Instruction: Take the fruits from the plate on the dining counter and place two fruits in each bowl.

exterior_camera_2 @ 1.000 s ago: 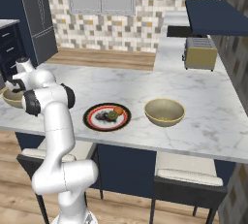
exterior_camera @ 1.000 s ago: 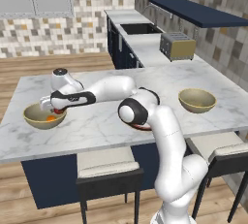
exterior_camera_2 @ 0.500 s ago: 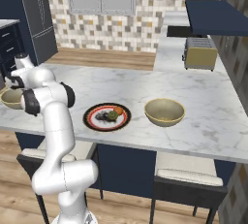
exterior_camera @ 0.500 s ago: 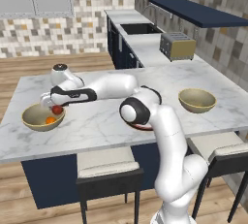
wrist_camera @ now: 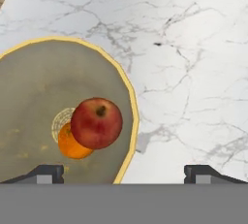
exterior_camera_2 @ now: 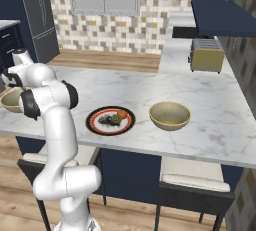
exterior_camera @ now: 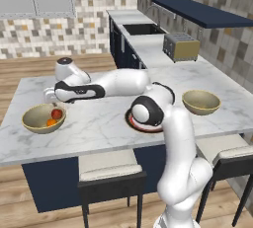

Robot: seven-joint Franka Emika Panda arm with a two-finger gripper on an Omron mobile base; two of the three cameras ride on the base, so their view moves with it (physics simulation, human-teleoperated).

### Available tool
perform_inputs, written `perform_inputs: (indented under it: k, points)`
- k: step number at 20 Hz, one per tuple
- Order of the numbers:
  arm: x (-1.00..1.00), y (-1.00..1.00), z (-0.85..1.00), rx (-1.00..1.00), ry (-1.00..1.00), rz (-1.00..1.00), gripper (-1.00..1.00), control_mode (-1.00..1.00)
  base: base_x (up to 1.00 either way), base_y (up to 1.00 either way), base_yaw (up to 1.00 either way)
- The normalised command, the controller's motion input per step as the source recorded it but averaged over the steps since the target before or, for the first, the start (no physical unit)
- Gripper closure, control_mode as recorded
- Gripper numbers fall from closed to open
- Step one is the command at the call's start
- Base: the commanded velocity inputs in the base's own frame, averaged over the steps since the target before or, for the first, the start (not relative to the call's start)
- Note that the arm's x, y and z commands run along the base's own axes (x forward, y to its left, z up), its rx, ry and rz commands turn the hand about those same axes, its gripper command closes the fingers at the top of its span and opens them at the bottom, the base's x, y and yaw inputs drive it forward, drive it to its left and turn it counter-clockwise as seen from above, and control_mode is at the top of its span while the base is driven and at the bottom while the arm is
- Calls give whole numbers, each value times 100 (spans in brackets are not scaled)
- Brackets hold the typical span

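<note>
The red fruit (wrist_camera: 96, 123) rests in the left bowl (wrist_camera: 34, 87) against an orange fruit (wrist_camera: 70, 146). My gripper (wrist_camera: 125, 174) hangs open above that bowl's right rim, nothing between its fingertips (wrist_camera: 46, 173). From the left base, the gripper (exterior_camera: 51, 101) is just above the left bowl (exterior_camera: 34, 121) with the red fruit (exterior_camera: 57, 114) inside. The plate (exterior_camera_2: 95, 124) on the dining counter (exterior_camera_2: 210, 110) holds the other orange fruit (exterior_camera_2: 122, 114) and the dark green fruit (exterior_camera_2: 116, 119). The right bowl (exterior_camera_2: 170, 115) stands empty beside the plate.
My own arm stretches across the counter from the plate to the left bowl, hiding most of the plate (exterior_camera: 133, 124) in the left base view. Two stools (exterior_camera: 109, 170) stand at the near edge. A toaster (exterior_camera: 181, 47) sits on the far worktop.
The red fruit has left my fingers and now lies in the left bowl. My hand has risen a little above the bowl, and the fingers are open.
</note>
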Motion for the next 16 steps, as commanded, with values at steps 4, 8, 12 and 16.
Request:
perform_inputs:
  k: [4,8,12,16]
  points:
    - [-20,-16,26,1,0,-1,-100,-100,0,0,0]
    - [-75,-87,10,3,-2,-7,-100,-100,0,0,0]
    - [-69,-97,0,0,0,-8,-100,-100,0,0,0]
    - [-57,-100,0,0,0,-9,-100,-100,0,0,0]
